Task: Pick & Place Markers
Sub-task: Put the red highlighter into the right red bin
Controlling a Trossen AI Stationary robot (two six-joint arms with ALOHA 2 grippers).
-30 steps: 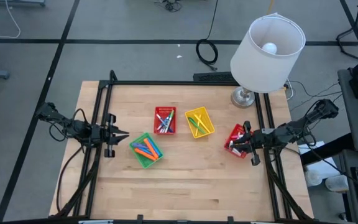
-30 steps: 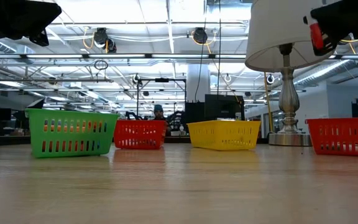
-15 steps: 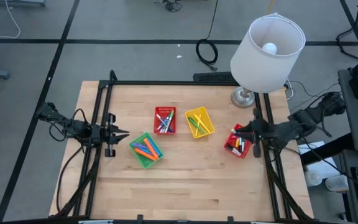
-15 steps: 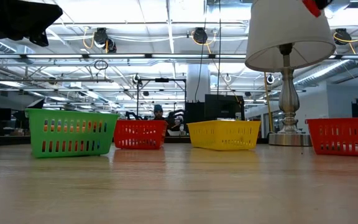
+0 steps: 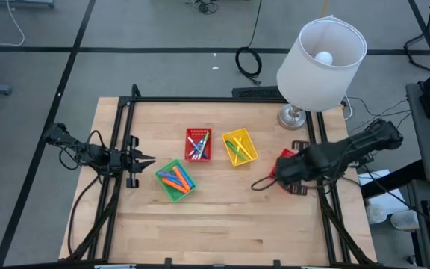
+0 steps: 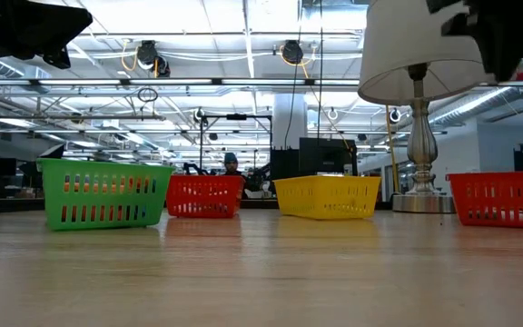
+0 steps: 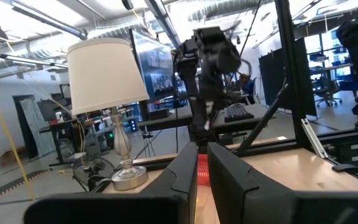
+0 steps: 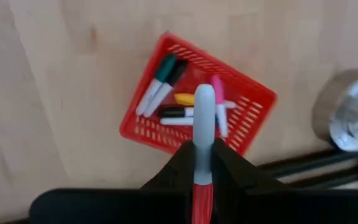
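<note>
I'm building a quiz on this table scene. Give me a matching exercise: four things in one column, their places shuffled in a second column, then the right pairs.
1. green basket
2. yellow basket
3. lamp
4. grey and red marker

A. held by the right gripper
B. at a corner of the table, on the right arm's side
C. closest to the left gripper
D. between the two red baskets

Pairs: 1-C, 2-D, 3-B, 4-A
</note>
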